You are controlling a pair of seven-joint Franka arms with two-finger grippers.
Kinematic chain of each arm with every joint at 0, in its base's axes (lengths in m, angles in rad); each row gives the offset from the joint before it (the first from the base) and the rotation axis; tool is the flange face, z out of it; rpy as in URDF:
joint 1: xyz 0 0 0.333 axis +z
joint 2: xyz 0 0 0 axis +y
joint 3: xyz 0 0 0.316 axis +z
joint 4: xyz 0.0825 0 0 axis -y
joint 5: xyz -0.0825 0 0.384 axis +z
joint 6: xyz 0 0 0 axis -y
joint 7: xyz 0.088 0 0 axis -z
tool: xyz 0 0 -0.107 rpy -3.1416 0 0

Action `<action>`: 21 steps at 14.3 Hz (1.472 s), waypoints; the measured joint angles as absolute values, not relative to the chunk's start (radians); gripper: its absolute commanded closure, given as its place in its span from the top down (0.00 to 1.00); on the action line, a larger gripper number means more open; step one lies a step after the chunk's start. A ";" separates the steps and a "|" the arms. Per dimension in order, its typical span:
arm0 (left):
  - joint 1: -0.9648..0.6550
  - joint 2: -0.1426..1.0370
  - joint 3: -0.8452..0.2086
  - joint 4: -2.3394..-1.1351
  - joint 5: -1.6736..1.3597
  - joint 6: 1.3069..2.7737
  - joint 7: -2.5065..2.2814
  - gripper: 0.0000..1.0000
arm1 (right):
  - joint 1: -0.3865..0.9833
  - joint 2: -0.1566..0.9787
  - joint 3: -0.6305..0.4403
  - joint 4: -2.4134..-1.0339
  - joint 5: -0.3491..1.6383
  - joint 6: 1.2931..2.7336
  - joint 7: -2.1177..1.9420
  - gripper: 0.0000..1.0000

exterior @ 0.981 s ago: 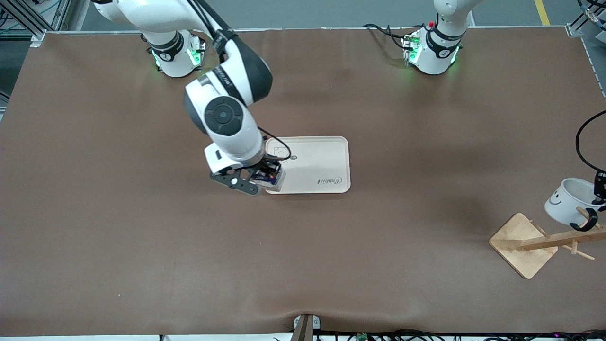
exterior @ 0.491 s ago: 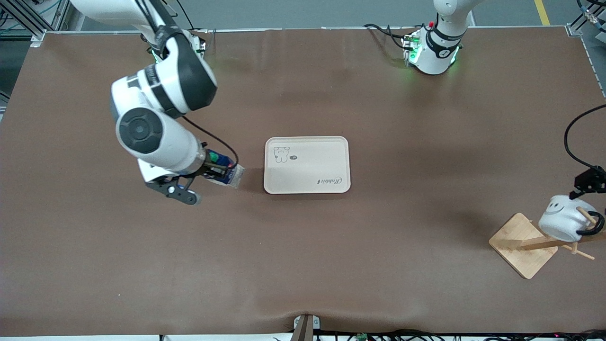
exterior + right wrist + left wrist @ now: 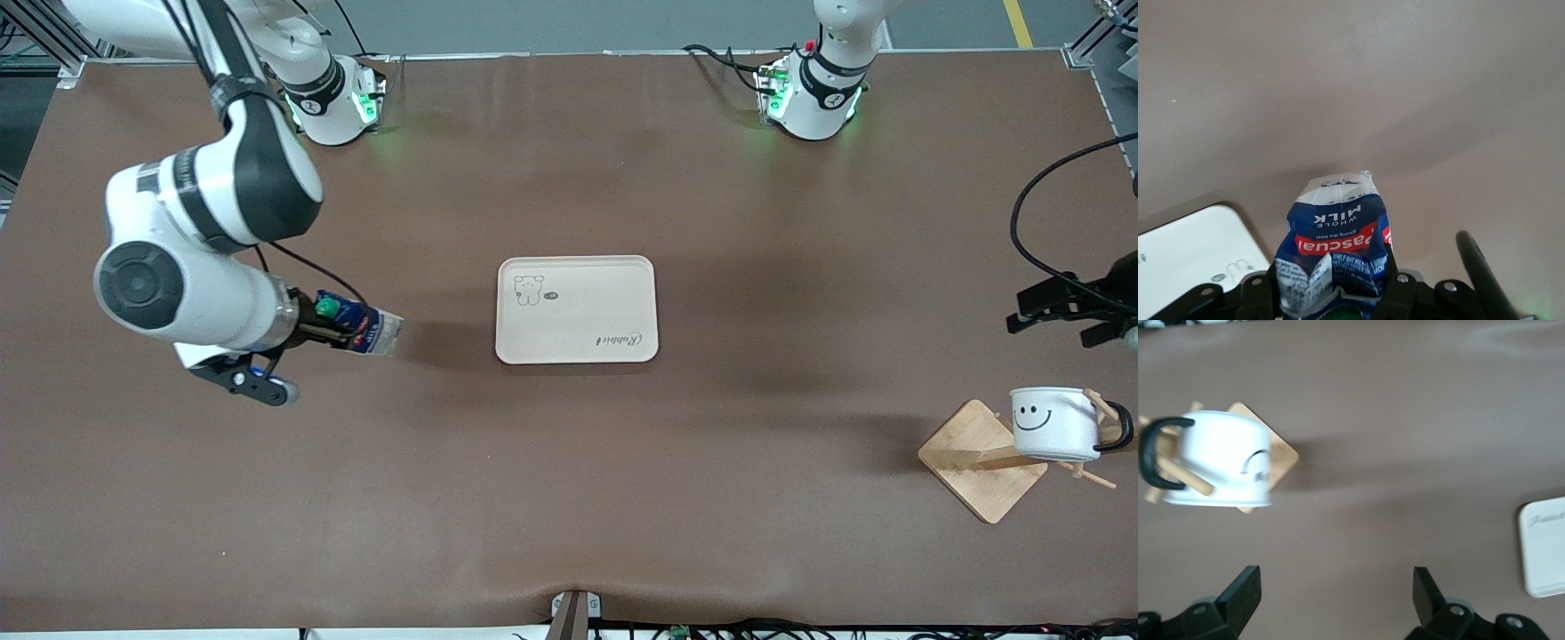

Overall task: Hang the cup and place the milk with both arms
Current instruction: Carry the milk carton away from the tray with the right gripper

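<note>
The white cup (image 3: 1054, 423) with a smiley face hangs by its black handle (image 3: 1118, 428) on a peg of the wooden rack (image 3: 982, 460) at the left arm's end of the table. My left gripper (image 3: 1064, 314) is open and empty, up in the air over the table beside the rack. In the left wrist view (image 3: 1337, 583) its jaws stand wide apart, with the cup (image 3: 1221, 457) apart from them. My right gripper (image 3: 338, 331) is shut on the tilted blue milk carton (image 3: 360, 326) over bare table toward the right arm's end. The carton shows at the bottom centre of the right wrist view (image 3: 1337, 243).
A cream tray (image 3: 622, 293) with a bear drawing lies mid-table with nothing on it. Its corner shows in the right wrist view (image 3: 1198, 253) and the left wrist view (image 3: 1545, 547). A black cable (image 3: 1031, 231) loops above the left gripper.
My right arm swung away from the tray's corner toward its own end of the table, carrying the milk. My left gripper let go of the cup on the rack peg and drew away.
</note>
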State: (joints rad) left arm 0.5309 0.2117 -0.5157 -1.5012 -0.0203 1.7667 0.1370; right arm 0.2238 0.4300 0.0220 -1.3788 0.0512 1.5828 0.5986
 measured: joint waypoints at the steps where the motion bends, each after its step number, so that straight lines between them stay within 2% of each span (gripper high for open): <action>1: 0.530 0.204 -0.542 -1.501 -0.020 1.752 0.061 1.00 | 0.201 0.430 0.022 -1.385 0.051 1.582 0.572 0.00; 5: 0.526 0.184 -0.619 -1.502 -0.006 1.712 -0.138 1.00 | 0.153 0.428 0.019 -1.419 0.018 1.586 0.493 0.00; 10: 0.533 0.159 -0.621 -1.494 0.022 1.691 -0.150 1.00 | 0.041 0.424 0.014 -1.478 0.010 1.635 0.294 0.00; 15: 0.532 0.150 -0.615 -1.427 0.023 1.535 -0.150 1.00 | 0.025 0.363 -0.029 -1.622 -0.005 1.761 0.181 0.00; 17: 0.497 0.130 -0.582 -1.423 0.023 1.512 -0.150 1.00 | 0.025 0.341 -0.062 -1.690 -0.006 1.815 0.132 0.00; 21: 0.270 0.089 -0.355 -1.423 0.023 1.477 -0.150 1.00 | 0.024 0.312 -0.117 -1.812 -0.007 1.927 0.056 0.00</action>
